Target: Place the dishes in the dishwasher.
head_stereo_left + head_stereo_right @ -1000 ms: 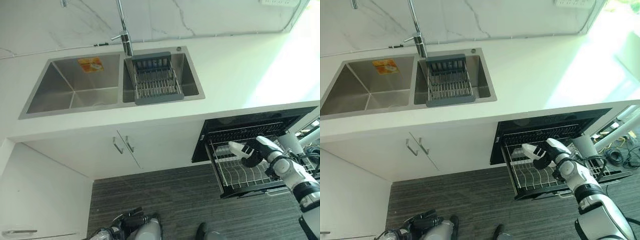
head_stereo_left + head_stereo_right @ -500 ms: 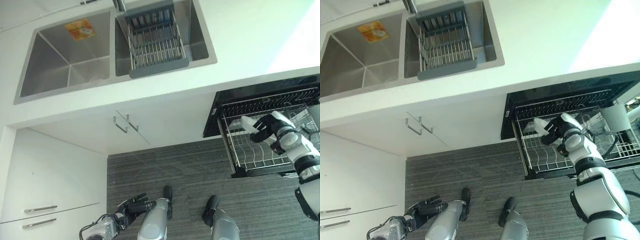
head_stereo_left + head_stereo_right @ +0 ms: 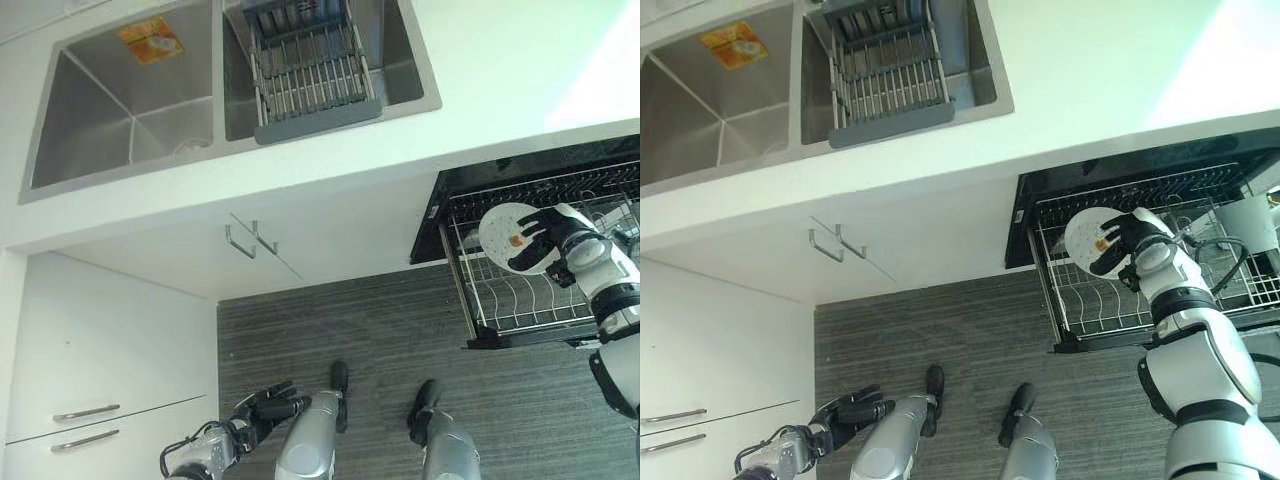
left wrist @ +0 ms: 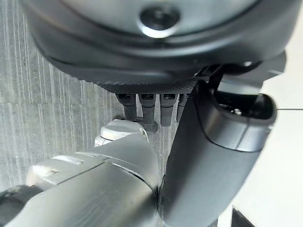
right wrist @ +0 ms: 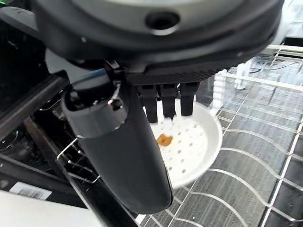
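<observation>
Left eye view: the right hand (image 3: 545, 245) is up over the pulled-out dishwasher rack (image 3: 520, 305), fingers opening in front of a white plate (image 3: 510, 232) that's got a small orange-brown spot near the middle. The plate rests in the wire rack, face toward the camera, near the rack's back left corner. Up on the tabletop (image 3: 500, 80) there's a double sink (image 3: 130, 110), with a grey dish drainer (image 3: 310, 70) sitting in the right basin and an orange sticker (image 3: 150, 38) on the back wall of the left basin. Down low, the left hand (image 3: 262, 408) hangs near the grey striped floor (image 3: 380, 330), fingers loosely spread and holding nothing.

Right eye view: same deal. Plate (image 3: 1095, 238) in the rack, right hand (image 3: 1123, 248) opening just over it, cabinet door handles (image 3: 837, 243) under the sink.

Left wrist view: the left hand's fingers (image 4: 142, 108) point down toward the floor, fairly straight, nothing between them.

Right wrist view: the fingers (image 5: 168, 101) are over the face of the plate (image 5: 194, 146), thumb on the near side, and the hand is letting it go. The plate has little dots all over it and rests on the rack wires (image 5: 255, 156).
</observation>
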### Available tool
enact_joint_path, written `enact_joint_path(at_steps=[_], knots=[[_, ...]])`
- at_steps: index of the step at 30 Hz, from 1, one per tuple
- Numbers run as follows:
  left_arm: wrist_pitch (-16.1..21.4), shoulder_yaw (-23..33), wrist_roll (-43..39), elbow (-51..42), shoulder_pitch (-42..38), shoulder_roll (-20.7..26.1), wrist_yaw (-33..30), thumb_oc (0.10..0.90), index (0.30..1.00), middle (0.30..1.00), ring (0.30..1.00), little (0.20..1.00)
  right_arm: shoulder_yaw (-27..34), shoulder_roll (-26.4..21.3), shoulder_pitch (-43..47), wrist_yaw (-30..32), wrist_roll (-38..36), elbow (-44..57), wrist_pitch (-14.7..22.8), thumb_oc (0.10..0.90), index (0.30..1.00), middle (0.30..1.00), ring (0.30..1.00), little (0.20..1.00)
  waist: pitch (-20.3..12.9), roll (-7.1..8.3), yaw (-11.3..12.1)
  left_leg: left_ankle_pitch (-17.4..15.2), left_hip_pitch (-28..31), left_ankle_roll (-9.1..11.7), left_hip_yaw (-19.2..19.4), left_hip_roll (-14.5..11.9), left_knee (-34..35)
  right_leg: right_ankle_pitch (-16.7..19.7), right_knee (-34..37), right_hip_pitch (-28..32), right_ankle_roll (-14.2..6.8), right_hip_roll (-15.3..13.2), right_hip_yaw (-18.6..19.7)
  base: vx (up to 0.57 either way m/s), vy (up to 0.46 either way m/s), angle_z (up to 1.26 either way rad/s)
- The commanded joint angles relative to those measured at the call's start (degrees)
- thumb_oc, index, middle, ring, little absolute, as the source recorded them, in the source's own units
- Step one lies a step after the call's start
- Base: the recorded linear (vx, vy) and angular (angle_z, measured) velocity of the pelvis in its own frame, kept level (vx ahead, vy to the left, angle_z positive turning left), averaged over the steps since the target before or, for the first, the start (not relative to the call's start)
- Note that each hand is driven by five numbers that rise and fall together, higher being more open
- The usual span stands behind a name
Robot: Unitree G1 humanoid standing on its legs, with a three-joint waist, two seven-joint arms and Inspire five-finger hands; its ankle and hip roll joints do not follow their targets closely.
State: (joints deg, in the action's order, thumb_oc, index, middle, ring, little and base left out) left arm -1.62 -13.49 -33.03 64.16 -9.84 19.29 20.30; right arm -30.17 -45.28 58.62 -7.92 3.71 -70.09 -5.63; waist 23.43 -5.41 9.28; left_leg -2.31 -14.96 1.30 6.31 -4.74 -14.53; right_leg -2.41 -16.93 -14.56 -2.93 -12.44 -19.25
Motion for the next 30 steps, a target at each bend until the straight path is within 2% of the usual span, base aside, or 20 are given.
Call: enact_joint_path(at_steps=[1, 2, 4, 5, 6, 8, 9, 11, 15, 16, 22, 24, 25, 26, 27, 30], knots=[[0.4, -3.7, 2.1, 0.8, 4.0, 3.4, 0.0, 0.8, 0.9, 0.9, 0.9, 0.9, -1.8, -4.4, 5.7, -1.0, -1.0, 1.7, 0.4, 0.8, 0.9, 0.9, 0.9, 0.9, -4.2, 1.87, 0.6, -3.2, -2.4, 3.0, -2.1, -2.7, -2.7, -1.1, -0.3, -0.9, -3.1, -1.9, 1.6, -0.02, 0.053, -0.07], [-0.1, -3.7, 2.0, 0.5, 4.1, 3.5, -0.2, 0.8, 0.9, 0.9, 0.9, 0.9, -2.4, -4.8, 5.8, -3.3, -1.8, 1.7, -0.2, 0.8, 0.9, 0.9, 0.9, 0.9, -4.5, 2.19, 0.7, -4.6, -1.3, 3.5, -2.2, -3.0, -2.7, -2.3, -0.3, 0.0, -3.8, -1.5, 2.1, -0.03, 0.045, -0.1], [-0.3, -3.5, 2.3, 0.5, 4.2, 3.7, -0.1, 0.8, 0.9, 0.9, 0.9, 0.9, -2.4, -5.3, 5.5, -3.7, -2.2, 1.9, -0.2, 0.8, 0.9, 0.9, 0.9, 0.9, -4.6, 2.68, 0.6, -4.7, -0.9, 3.5, -2.0, -3.2, -2.7, -2.3, -0.3, 0.2, -3.8, -1.3, 2.1, 0.03, 0.018, -0.11], [-0.3, -3.5, 2.3, 0.8, 4.3, 3.8, 0.1, 0.8, 0.9, 0.9, 0.9, 0.9, -2.5, -5.5, 5.4, -3.4, -2.4, 2.0, 0.0, 0.8, 0.9, 0.9, 0.9, 0.9, -4.7, 2.92, 0.6, -4.8, -0.7, 3.4, -1.9, -3.3, -2.7, -2.3, -0.3, 0.4, -3.8, -1.2, 2.2, -0.09, 0.036, -0.15], [-0.4, -3.4, 2.4, 1.3, 4.1, 3.8, 0.2, 0.8, 0.9, 0.9, 0.9, 0.9, -2.3, -5.8, 5.4, -3.5, -2.4, 2.1, 0.3, 0.8, 0.9, 0.9, 0.9, 0.9, -4.8, 3.38, 0.3, -3.5, -1.3, 2.9, -1.4, -3.2, -2.7, -1.2, -0.3, -0.2, -3.2, -1.4, 1.9, -0.09, 0.032, -0.15], [-0.5, -3.3, 2.6, 1.6, 4.1, 3.8, 0.2, 0.8, 0.9, 0.9, 0.9, 0.9, -2.0, -6.0, 5.2, -3.2, -2.4, 2.3, 0.3, 0.8, 0.9, 0.9, 0.9, 0.9, -5.1, 3.78, 0.2, -3.6, -1.0, 2.8, -1.2, -3.4, -2.7, -1.2, -0.3, 0.0, -3.2, -1.3, 2.1, 0.01, 0.032, -0.12], [-0.7, -3.2, 2.8, 1.9, 4.4, 3.8, 0.3, 0.8, 0.9, 0.9, 0.9, 0.9, -1.9, -6.5, 5.1, -2.1, -2.6, 2.6, 0.3, 0.8, 0.9, 0.9, 0.9, 0.9, -5.6, 4.11, 0.2, -5.1, 0.2, 3.3, -1.3, -3.7, -2.7, -2.4, -0.3, 1.1, -3.8, -0.9, 2.6, 0.1, 0.036, -0.11], [-1.1, -2.9, 3.4, 2.2, 4.6, 3.9, 0.4, 0.8, 0.9, 0.9, 0.9, 0.9, -1.0, -7.4, 4.3, -1.1, -1.2, 3.5, -0.3, 0.8, 0.9, 0.9, 0.9, 0.9, -5.8, 4.85, -0.1, -4.0, 0.0, 2.8, -0.6, -3.7, -2.7, -1.3, -0.3, 0.9, -3.3, -1.0, 2.4, -0.02, 0.047, -0.12], [-2.1, -2.2, 3.3, 2.3, 5.4, 4.2, -0.1, 0.8, 0.9, 0.9, 0.9, 0.9, -0.6, -9.4, 2.6, -0.7, -0.6, 5.7, -1.7, 0.8, 0.9, 0.9, 0.9, 0.9, -6.7, 6.61, -0.6, -4.5, 1.3, 2.6, -0.1, -4.0, -2.7, -1.4, -0.3, 1.9, -3.5, -0.6, 2.7, 0.02, 0.035, -0.16], [-2.7, -1.3, 3.6, 2.5, 6.1, 4.3, -0.5, 0.8, 0.9, 0.9, 0.9, 0.9, 0.8, -11.2, 0.7, 0.1, -0.5, 7.9, -1.6, 0.8, 0.9, 0.9, 0.9, 0.9, -7.4, 7.74, -1.2, -4.8, 2.4, 2.5, 0.2, -4.4, -2.7, -1.5, -0.3, 2.8, -3.5, -0.1, 3.3, 0.07, 0.029, -0.16], [-4.0, 0.4, 4.7, 2.8, 7.5, 4.5, -1.0, 0.8, 0.9, 0.9, 0.9, 0.9, 5.7, -15.3, -5.9, 2.1, -2.5, 14.1, -4.3, 0.8, 0.9, 0.9, 0.9, 0.9, -9.1, 9.52, -3.0, -5.6, 4.5, 2.2, 1.2, -5.1, -2.7, -1.9, -0.3, 4.5, -3.8, 0.6, 4.6, 0.07, 0.009, -0.18], [-4.4, 1.4, 5.1, 3.0, 8.2, 4.6, -1.0, 0.8, 0.9, 0.9, 0.9, 0.9, 8.3, -16.4, -8.8, 1.3, -3.9, 16.3, -4.4, 0.8, 0.9, 0.9, 0.9, 0.9, -9.6, 10.03, -3.6, -5.9, 5.3, 2.2, 1.7, -5.4, -2.7, -1.9, -0.3, 5.0, -3.9, 0.7, 4.9, 0.07, 0.01, -0.11], [-4.7, 2.0, 5.6, 3.2, 8.6, 4.6, -1.1, 0.8, 0.9, 0.9, 0.9, 0.9, 10.1, -16.6, -10.8, 0.6, -5.8, 17.8, -5.7, 0.8, 0.9, 0.9, 0.9, 0.9, -10.0, 10.24, -3.9, -6.0, 5.6, 2.2, 1.9, -5.5, -2.7, -2.0, -0.3, 5.2, -4.0, 0.8, 5.2, 0.12, 0.026, -0.16], [-5.3, 2.8, 5.5, 3.7, 9.2, 4.2, -1.7, 0.8, 0.9, 0.9, 0.9, 0.9, 13.2, -17.1, -15.7, 4.4, -4.2, 20.1, -5.0, 0.8, 0.9, 0.9, 0.9, 0.9, -10.8, 10.41, -4.7, -6.3, 6.3, 2.2, 2.3, -5.8, -2.7, -2.0, -0.3, 5.6, -4.2, 0.8, 5.7, 0.1, 0.026, -0.2], [-5.3, 3.0, 5.4, 3.7, 9.4, 4.2, -1.7, 0.8, 0.9, 0.9, 0.9, 0.9, 13.7, -17.3, -16.4, 4.9, -4.2, 20.7, -5.1, 0.8, 0.9, 0.9, 0.9, 0.9, -10.9, 10.43, -4.9, -6.4, 6.5, 2.1, 2.4, -5.8, -2.7, -2.0, -0.3, 5.7, -4.3, 0.9, 5.9, 0.1, 0.023, -0.19], [-5.1, 4.2, 5.3, 3.5, 10.5, 3.7, -2.3, 0.8, 0.9, 0.9, 0.9, 0.9, 18.8, -16.1, -22.6, 5.1, -8.3, 28.4, -8.9, 0.8, 0.9, 0.9, 0.9, 0.9, -11.4, 10.46, -5.8, -6.7, 7.1, 2.1, 2.8, -5.9, -2.7, -2.2, -0.3, 6.1, -4.5, 0.9, 6.4, 0.04, 0.01, -0.22]])
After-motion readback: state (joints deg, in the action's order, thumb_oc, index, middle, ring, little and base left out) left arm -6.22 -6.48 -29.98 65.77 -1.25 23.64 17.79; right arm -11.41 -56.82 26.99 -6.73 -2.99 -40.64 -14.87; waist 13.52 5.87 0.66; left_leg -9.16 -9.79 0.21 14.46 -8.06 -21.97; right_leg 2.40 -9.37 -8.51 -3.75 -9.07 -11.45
